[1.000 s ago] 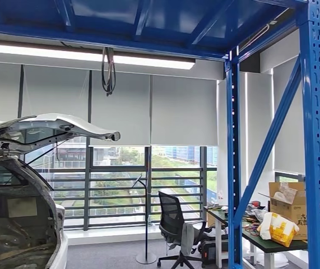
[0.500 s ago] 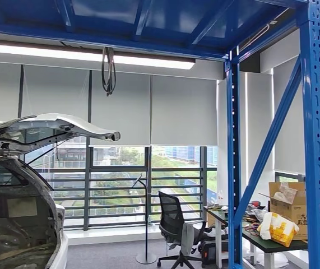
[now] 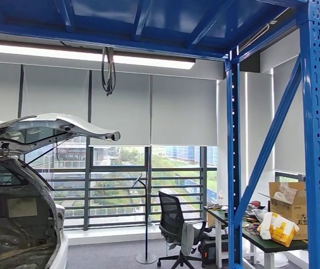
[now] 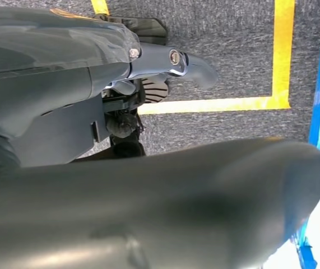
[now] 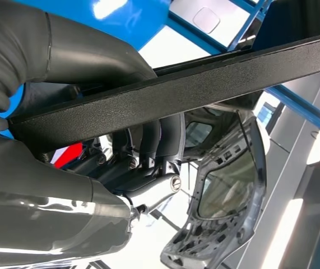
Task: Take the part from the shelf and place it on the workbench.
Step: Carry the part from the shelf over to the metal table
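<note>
Right hand: fingers and thumb are wrapped around a long black bar, taken to be the part. The bar crosses the palm and runs out well past the hand on one side. It is gripped near one end, so the long free end can probably be laid on a surface first.

Left hand: hangs toward the grey carpet with its yellow floor tape. Fingers look curled in and nothing is visible in them; a large dark robot part hides much, so I cannot tell its state for certain.

Head view looks level and forward: blue shelf frame, a car with raised hatch, an office chair, a cluttered desk with a cardboard box.

Judgement: part taken and carried; placing on the workbench not yet done.
</note>
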Controlling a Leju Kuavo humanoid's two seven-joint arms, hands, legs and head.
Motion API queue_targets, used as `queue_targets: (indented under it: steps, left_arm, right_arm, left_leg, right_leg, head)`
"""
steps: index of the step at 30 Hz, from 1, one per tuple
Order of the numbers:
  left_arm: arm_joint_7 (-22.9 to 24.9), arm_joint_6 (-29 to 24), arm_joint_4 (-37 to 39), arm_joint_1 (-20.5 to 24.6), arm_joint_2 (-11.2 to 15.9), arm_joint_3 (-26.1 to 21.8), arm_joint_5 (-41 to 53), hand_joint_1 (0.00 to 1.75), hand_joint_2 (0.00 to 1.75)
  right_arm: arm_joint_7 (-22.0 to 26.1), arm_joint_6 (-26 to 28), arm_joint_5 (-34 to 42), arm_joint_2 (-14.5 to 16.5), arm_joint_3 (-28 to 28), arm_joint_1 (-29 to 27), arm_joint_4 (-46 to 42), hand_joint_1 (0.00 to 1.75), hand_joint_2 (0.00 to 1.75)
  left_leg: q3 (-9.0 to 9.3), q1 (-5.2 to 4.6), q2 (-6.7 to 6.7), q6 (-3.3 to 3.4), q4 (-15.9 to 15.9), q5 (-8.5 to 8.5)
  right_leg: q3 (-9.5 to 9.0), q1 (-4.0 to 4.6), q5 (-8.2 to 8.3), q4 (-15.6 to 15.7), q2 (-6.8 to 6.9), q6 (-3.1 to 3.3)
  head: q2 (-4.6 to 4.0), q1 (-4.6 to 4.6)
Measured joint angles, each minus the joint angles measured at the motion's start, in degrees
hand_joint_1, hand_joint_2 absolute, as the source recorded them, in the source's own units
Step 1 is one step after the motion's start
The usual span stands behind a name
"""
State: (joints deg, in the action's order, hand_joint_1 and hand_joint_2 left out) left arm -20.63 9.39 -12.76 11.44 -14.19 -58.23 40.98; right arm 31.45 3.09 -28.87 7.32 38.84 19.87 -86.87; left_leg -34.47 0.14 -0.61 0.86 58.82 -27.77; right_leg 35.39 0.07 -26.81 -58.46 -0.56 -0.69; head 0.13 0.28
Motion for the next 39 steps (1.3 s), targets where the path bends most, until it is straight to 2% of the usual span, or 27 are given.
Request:
queue_targets:
  steps: [23, 29, 33, 35, 36, 38, 39]
  left_arm:
    - [0.7, -0.4, 0.0, 0.0, 0.0, 0.0, -0.3, 0.0, 1.75]
    - [1.4, -0.9, 0.0, -0.1, 0.0, 0.0, -0.2, 0.0, 1.75]
    - [1.5, -0.9, 0.0, -0.1, 0.0, 0.0, -0.2, 0.0, 1.75]
    - [1.5, -0.9, 0.0, 0.0, 0.0, 0.0, -0.2, 0.0, 1.75]
    - [1.5, -0.9, 0.0, 0.0, 0.0, 0.0, -0.2, 0.0, 1.75]
    - [1.6, -1.0, 0.0, -0.1, 0.0, 0.0, -0.2, 0.0, 1.75]
    - [1.7, -1.0, 0.0, -0.1, 0.0, 0.0, -0.2, 0.0, 1.75]
  right_arm:
    - [0.0, -0.1, 0.0, 0.1, 0.0, 0.1, 0.3, 1.75, 1.75]
    - [0.1, -0.1, 0.0, 0.2, 0.0, 0.1, 0.3, 1.75, 1.75]
    - [0.1, -0.1, 0.0, 0.4, 0.0, 0.1, 0.3, 1.75, 1.75]
    - [0.1, -0.1, 0.1, 0.5, 0.1, 0.2, 0.3, 1.75, 1.75]
    - [0.1, -0.1, 0.1, 0.5, 0.1, 0.2, 0.3, 1.75, 1.75]
    - [0.2, -0.1, 0.1, 0.4, 0.1, 0.1, 0.3, 1.75, 1.75]
    - [0.2, -0.1, 0.0, 0.3, 0.1, 0.1, 0.4, 1.75, 1.75]
  left_leg:
    - [0.0, 0.0, 0.0, 0.0, 0.0, 0.0]
    - [-0.08, -0.24, -0.01, 0.19, 0.2, -0.11]
    - [0.07, -0.23, 0.05, 0.68, -0.2, 0.14]
    - [0.36, 0.17, 0.19, 1.03, -0.7, 0.49]
    - [0.46, 0.34, 0.27, 1.11, -0.8, 0.58]
    - [0.48, 0.42, 0.33, 1.13, -0.8, 0.58]
    - [0.48, 0.46, 0.35, 1.11, -0.8, 0.57]
  right_leg:
    - [0.0, 0.0, 0.0, 0.0, 0.0, 0.0]
    - [-0.03, -0.27, 0.06, 0.1, 0.06, -0.16]
    - [-0.1, -0.42, 0.04, 0.1, 0.04, -0.65]
    - [0.63, -0.4, -1.65, -1.9, 0.08, -0.98]
    - [1.73, -0.48, -3.36, -4.6, 0.13, -1.13]
    - [5.01, -0.74, -6.93, -12.1, 0.21, -1.44]
    - [6.19, -0.87, -7.7, -14.7, 0.22, -1.62]
  head:
    - [0.0, 0.0]
    - [0.0, 0.0]
    - [0.0, -0.01]
    - [0.0, -0.02]
    - [0.0, -0.02]
    - [0.0, -0.02]
    - [0.0, -0.02]
